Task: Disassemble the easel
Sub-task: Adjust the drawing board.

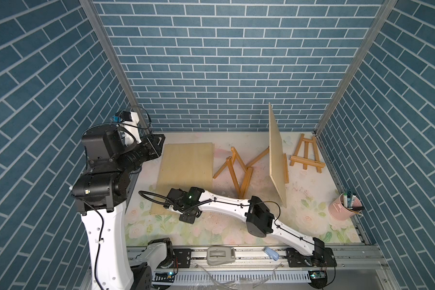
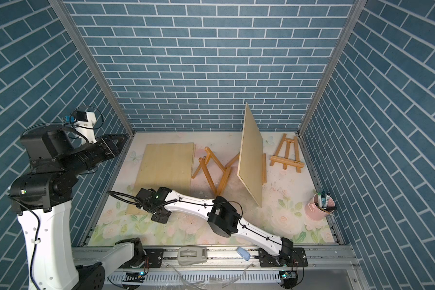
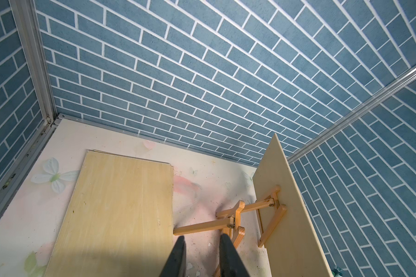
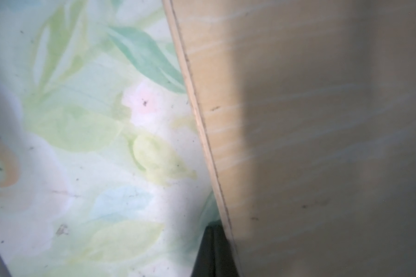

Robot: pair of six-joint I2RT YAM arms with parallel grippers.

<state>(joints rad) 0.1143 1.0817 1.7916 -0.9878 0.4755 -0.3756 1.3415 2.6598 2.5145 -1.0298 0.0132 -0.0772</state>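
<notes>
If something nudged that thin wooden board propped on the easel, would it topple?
Probably topples easily: the board stands nearly on edge, only leaning on the easel. Likely stiff, since it stays flat. Seems light, being thin.

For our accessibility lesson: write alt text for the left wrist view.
The open black left gripper points at an empty wooden easel on a floral tabletop. One pale wooden board lies flat beside it; another board stands propped on a second easel.
</notes>
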